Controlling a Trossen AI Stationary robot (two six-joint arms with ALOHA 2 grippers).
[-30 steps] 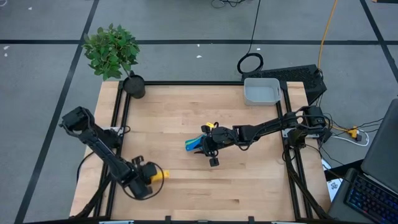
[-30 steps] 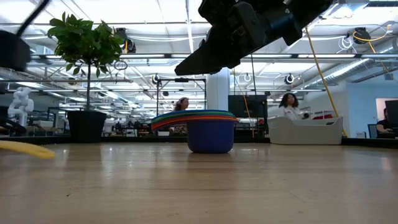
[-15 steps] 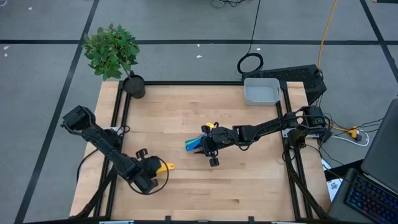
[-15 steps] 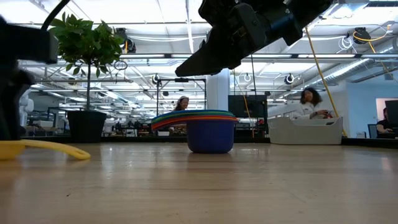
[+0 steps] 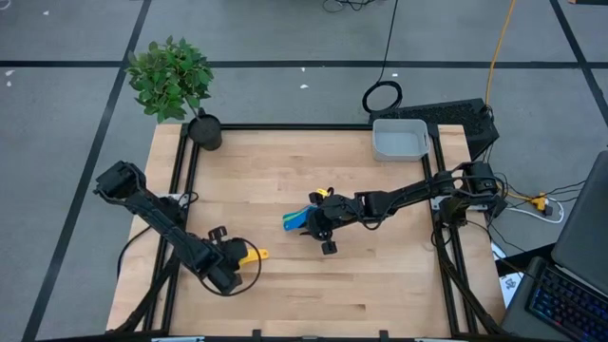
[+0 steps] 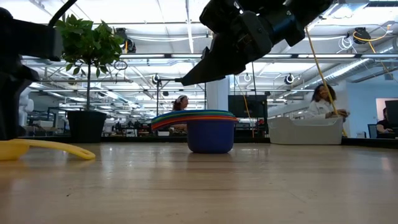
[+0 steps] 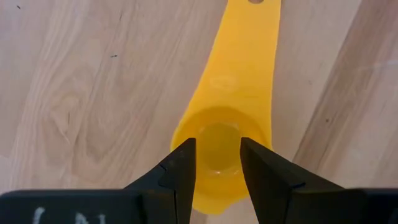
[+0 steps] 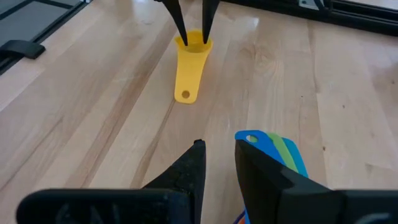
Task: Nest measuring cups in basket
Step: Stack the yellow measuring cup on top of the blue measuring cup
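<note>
Measuring cups: the yellow cup (image 7: 227, 118) lies on the counter (image 5: 285, 294) near the front left, the left pincer (image 7: 216, 165) partly open around its bowl, handle pointing toward the middle. It has slid a little farther toward the centre than a second ago. Mid-counter, the stacked cups (image 6: 202, 129) sit nested, unmoved, with the right pincer (image 8: 217, 163) hovering above them, fingers narrowly parted and holding nothing. At the far right corner stands the grey basket (image 5: 399, 141), well apart from every cup.
</note>
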